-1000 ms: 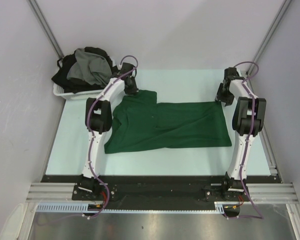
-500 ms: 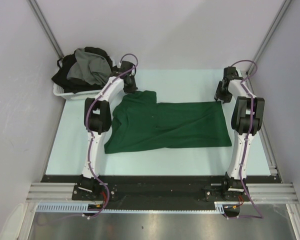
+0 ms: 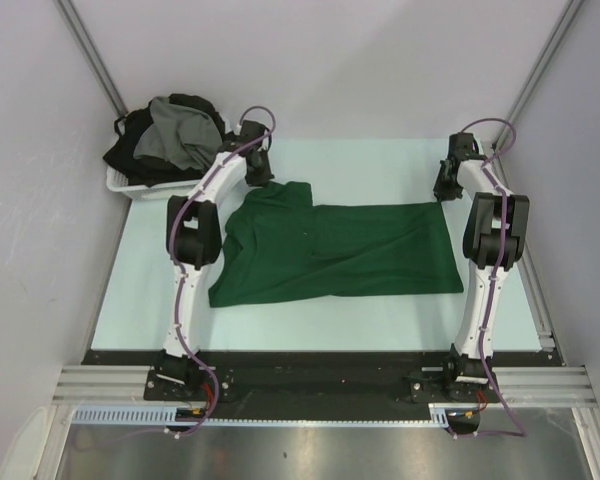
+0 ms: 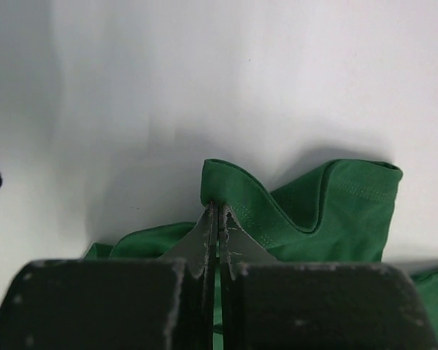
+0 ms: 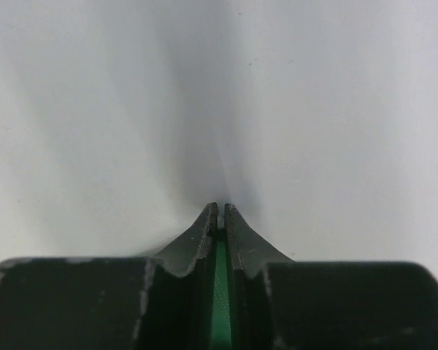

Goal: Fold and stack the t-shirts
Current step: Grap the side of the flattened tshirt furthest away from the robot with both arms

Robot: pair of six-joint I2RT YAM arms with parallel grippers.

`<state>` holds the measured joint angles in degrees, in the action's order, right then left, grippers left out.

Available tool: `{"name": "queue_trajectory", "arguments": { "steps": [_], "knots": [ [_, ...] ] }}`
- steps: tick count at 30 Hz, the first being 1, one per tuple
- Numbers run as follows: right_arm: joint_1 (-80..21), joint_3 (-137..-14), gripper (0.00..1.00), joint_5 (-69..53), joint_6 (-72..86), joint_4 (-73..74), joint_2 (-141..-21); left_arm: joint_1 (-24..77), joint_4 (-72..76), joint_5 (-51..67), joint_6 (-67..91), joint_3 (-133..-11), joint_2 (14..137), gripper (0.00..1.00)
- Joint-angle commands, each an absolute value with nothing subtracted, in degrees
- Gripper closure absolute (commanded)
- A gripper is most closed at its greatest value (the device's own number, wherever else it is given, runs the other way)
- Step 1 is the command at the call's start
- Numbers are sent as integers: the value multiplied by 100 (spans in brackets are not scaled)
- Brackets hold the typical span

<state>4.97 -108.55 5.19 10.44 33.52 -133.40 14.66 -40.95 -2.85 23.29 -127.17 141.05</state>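
Item 1: dark green t-shirt (image 3: pixel 330 250), folded in half lengthwise on the table (image 3: pixel 380 160). Left claw (image 4: pixel 217 213): clamped on its far left edge. Right claw (image 5: pixel 220 211): closed on a green sliver at the far right corner. Remaining shirts (image 3: pixel 175 135): heaped in the basket (image 3: pixel 120 184) (far left). Handling: lift the 2 corners level and together, then carry them toward the near edge so the fold lands straight.
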Motion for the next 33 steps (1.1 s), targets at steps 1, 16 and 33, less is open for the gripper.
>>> {"name": "queue_trajectory", "arguments": {
  "steps": [1,16,33],
  "knots": [
    [492,-10820,88,264,1081,3410,-13570,1468,-4078,-378,2206,-12700,13535,100],
    [580,-10442,63,395,1099,3419,-13140,1503,-4104,-325,2215,-12727,13553,100],
    [677,-10072,67,255,1160,3427,-12919,1547,-4122,-308,2180,-12709,13562,100]
  ]
}}
